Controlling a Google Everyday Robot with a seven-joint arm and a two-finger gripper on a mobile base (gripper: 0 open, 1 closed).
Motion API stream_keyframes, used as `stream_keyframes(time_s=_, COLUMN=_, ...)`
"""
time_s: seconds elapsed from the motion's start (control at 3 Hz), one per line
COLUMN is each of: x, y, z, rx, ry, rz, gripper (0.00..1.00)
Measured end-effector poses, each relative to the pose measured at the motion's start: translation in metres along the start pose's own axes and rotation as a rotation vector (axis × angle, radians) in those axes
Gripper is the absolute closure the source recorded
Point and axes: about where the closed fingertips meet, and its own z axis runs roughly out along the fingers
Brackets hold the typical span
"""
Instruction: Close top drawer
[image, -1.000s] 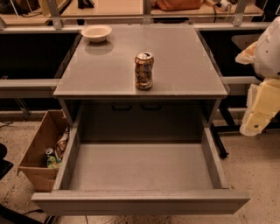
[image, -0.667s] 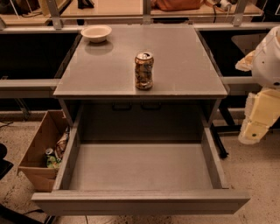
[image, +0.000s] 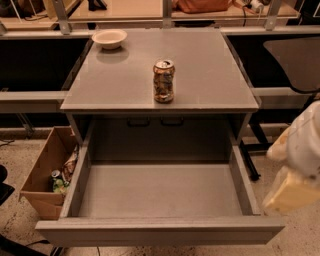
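The top drawer (image: 160, 231) is pulled fully out of the grey cabinet, toward the camera. Its wide flat grey front runs along the bottom of the view. Its deep rectangular interior (image: 160, 190) holds nothing. My gripper (image: 292, 190) shows as a white and cream shape at the right edge. It hangs just outside the drawer's right side wall, near the front right corner, and does not touch the drawer.
On the cabinet top (image: 200, 75) stand a soda can (image: 163, 81) near the front edge and a white bowl (image: 109, 38) at the back left. A cardboard box (image: 47, 175) with trash sits on the floor to the left. Dark desks flank the cabinet.
My arm has come down along the right edge, from beside the cabinet top to beside the drawer's front right corner. The drawer, can and bowl have not moved.
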Motion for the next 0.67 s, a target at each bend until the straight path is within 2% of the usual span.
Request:
stream_keyframes(time_s=0.33, x=0.005, y=0.079, z=0.03, rx=-0.018, ry=-0.078, rz=0.068, gripper=0.72)
stream_keyframes(time_s=0.67, x=0.005, y=0.125, z=0.082, rx=-0.076, ry=-0.135, rz=0.079, gripper=0.95)
